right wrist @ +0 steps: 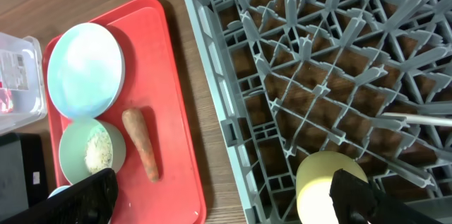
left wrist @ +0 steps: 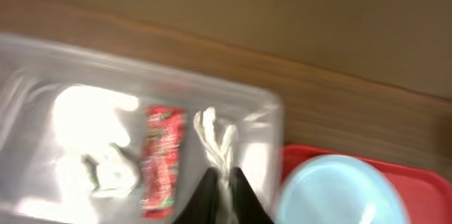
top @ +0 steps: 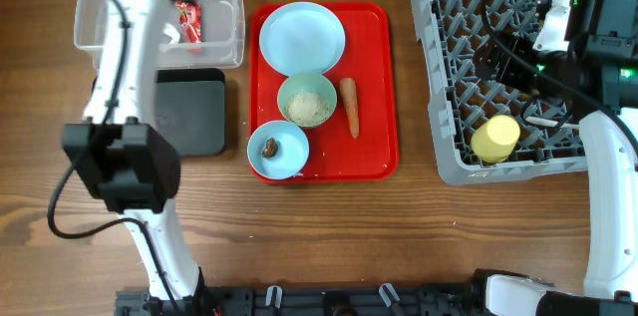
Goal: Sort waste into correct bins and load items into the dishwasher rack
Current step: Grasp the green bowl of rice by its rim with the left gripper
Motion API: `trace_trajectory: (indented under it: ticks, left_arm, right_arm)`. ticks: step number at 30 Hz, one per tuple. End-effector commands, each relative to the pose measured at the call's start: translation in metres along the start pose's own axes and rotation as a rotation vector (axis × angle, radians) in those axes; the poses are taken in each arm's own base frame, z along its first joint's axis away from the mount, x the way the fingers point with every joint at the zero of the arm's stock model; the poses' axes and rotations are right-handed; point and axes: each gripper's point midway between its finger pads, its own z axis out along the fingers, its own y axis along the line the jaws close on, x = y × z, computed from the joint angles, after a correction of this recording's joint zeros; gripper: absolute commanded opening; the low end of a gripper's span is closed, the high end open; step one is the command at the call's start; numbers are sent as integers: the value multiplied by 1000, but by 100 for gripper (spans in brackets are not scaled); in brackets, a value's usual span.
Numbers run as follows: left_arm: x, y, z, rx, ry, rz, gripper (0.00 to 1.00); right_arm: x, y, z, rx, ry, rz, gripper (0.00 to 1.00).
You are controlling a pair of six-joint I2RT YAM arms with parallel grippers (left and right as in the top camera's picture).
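My left gripper is shut on a strip of crumpled white tissue above the clear bin. A red snack wrapper and more white tissue lie in that bin. My right gripper is open and empty over the near left edge of the grey dishwasher rack. A yellow cup and a white spoon lie in the rack. On the red tray are a pale blue plate, a bowl of rice, a bowl with a brown scrap and a carrot.
The shallow black bin sits just in front of the clear bin, left of the tray. The left arm reaches over both bins. The right arm and its cables cross the right side of the rack. Bare wooden table lies along the front.
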Motion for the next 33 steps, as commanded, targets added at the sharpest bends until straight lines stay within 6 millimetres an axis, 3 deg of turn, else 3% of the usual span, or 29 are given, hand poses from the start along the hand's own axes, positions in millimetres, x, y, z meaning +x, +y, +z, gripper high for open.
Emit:
trace_trajectory:
  ticks: [1, 2, 4, 9, 12, 16, 18, 23, 26, 28, 33]
  left_arm:
    - [32, 17, 42, -14, 114, -23, 60]
    - [33, 17, 42, -13, 118, -25, 85]
    - [29, 11, 36, -4, 106, -18, 100]
    - [31, -11, 3, 22, 118, 11, 100]
    - [49, -32, -26, 36, 180, 50, 99]
    - [132, -76, -67, 50, 455, 184, 100]
    - [162, -96, -74, 59, 530, 252, 100]
    - [254, -162, -78, 147, 636, 553, 96]
    - [295, -179, -67, 183, 639, 669, 91]
    - [309, -180, -57, 189, 639, 681, 84]
    - [324, -180, -35, 207, 605, 679, 75]
  right_arm:
    - [1, -3, 0, 14, 0, -19, 98]
    - [1, -3, 0, 13, -1, -19, 98]
    - [1, -3, 0, 13, -3, -20, 98]
    - [0, -3, 0, 13, -4, -20, 98]
    - [0, -3, 0, 13, -4, -20, 98]
    - [0, -2, 0, 12, -7, -20, 98]
    - [-1, -2, 0, 11, -10, -21, 98]
    - [-1, -2, 0, 12, -8, -21, 98]
    - [-1, -2, 0, 11, -10, -21, 98]
    - [0, -2, 0, 12, -5, -20, 98]
    - [1, -2, 0, 12, -3, -16, 98]
